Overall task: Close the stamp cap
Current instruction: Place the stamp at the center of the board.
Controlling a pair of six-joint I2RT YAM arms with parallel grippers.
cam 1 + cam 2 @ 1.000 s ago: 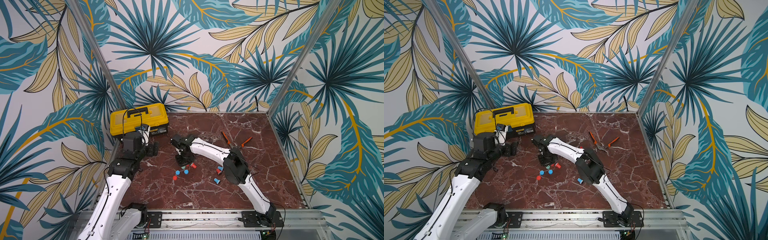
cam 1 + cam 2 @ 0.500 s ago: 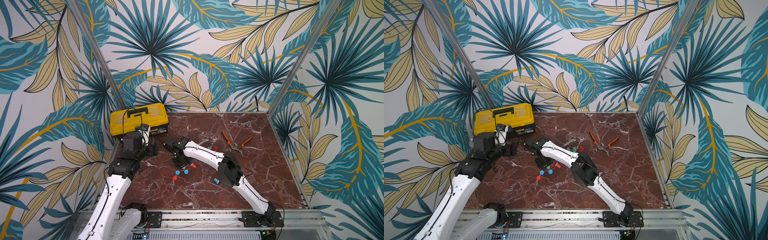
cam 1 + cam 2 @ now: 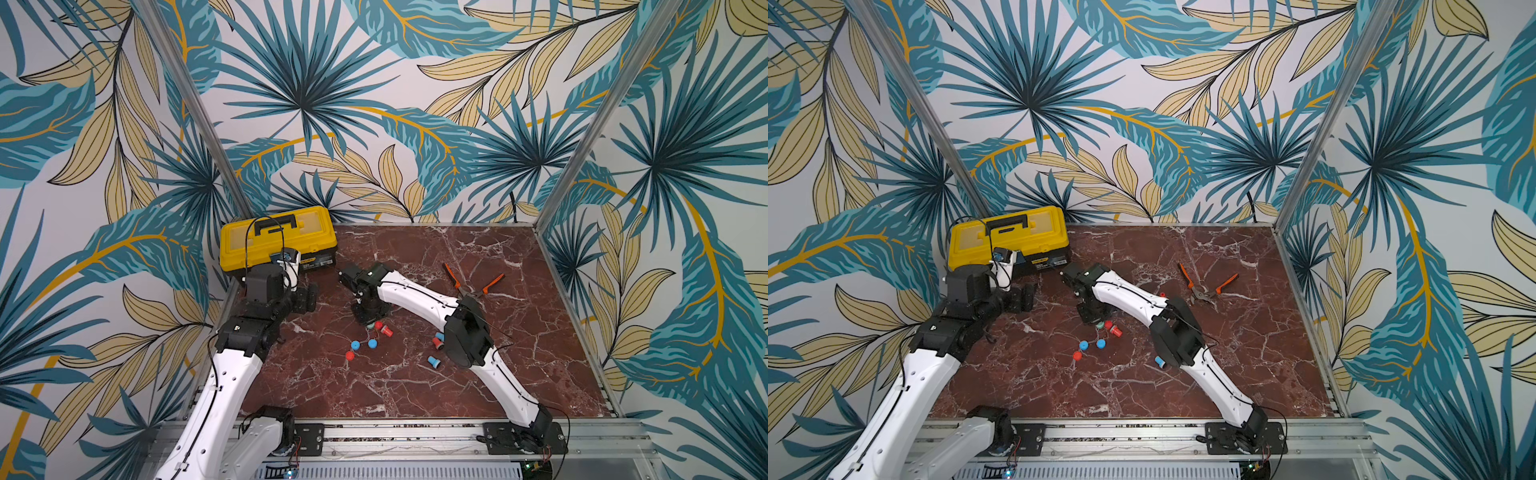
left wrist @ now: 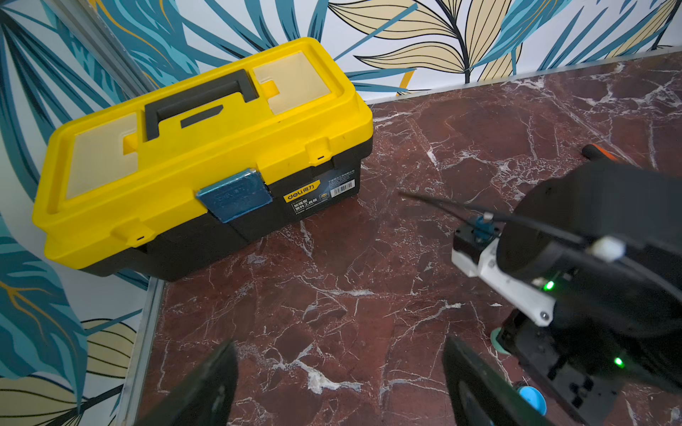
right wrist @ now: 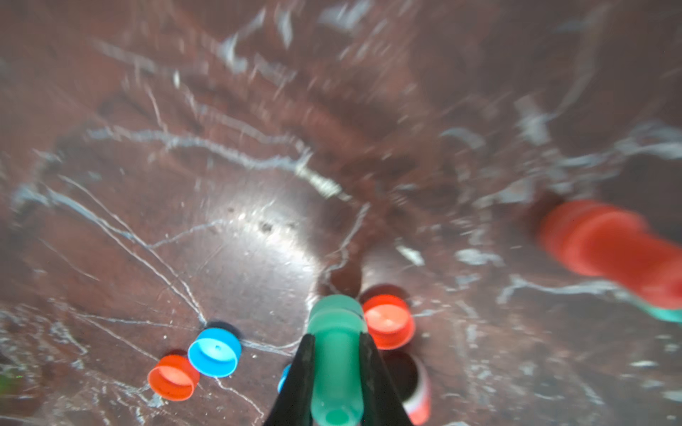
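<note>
Fingers (image 5: 297, 391) of the right gripper (image 5: 336, 337) press tight against both sides of a green plastic stamp (image 5: 334, 369), a small cylinder with a narrow grip and a wider collar. The collar end points down at the dark red marble table (image 5: 240, 239); whether it touches the surface I cannot tell. Just beside that collar lies a red round plastic cap (image 5: 387, 321), hollow side up. Near the stamp on its other side, a blue round cap (image 5: 214, 352) and a second red cap (image 5: 173, 377) sit side by side, also hollow side up. Another blue cap (image 3: 372, 343) lies closer to the stamp, half hidden behind a finger in the right wrist view. A red stamp stands upright off to the side of the green stamp, blurred in that view. Farther from the green stamp, by the right arm's elbow, a blue stamp (image 3: 434, 361) lies on the table, and orange-handled pliers (image 3: 471, 286) rest well apart from the green stamp toward the back wall. The left gripper (image 4: 339, 387) hangs over the table with its jaws spread wide and nothing between them. It is between the green stamp and a yellow-lidded black plastic toolbox (image 4: 206, 147), which stands well apart from the stamp in the back corner.
</note>
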